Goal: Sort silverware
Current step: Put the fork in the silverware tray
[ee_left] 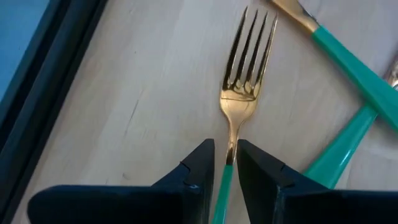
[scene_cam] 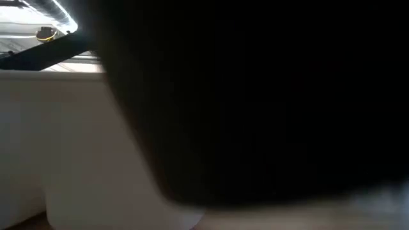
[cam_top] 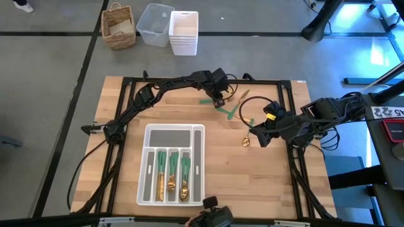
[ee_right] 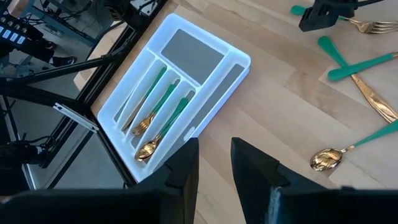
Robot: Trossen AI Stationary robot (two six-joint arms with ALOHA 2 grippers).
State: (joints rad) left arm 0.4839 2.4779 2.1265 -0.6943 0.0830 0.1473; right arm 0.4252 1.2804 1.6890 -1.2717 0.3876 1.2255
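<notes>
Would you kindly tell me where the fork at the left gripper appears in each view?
High: fork at the table's far side, by the left gripper.
Low: not visible.
Left wrist: fork centre, handle between the fingers.
Right wrist: fork top right.
Shared landmark: crossed green handles nearby.

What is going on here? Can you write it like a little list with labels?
left claw: at the table's far side, fingers on either side of a fork's green handle
fork: flat on the wood, gold prongs pointing away from the claw
right claw: empty, open, above the table right of the tray
tray: white, with green-handled pieces in its three middle slots
loose pieces: a spoon and two crossed ones on the table
low view: blocked, nothing to read
</notes>
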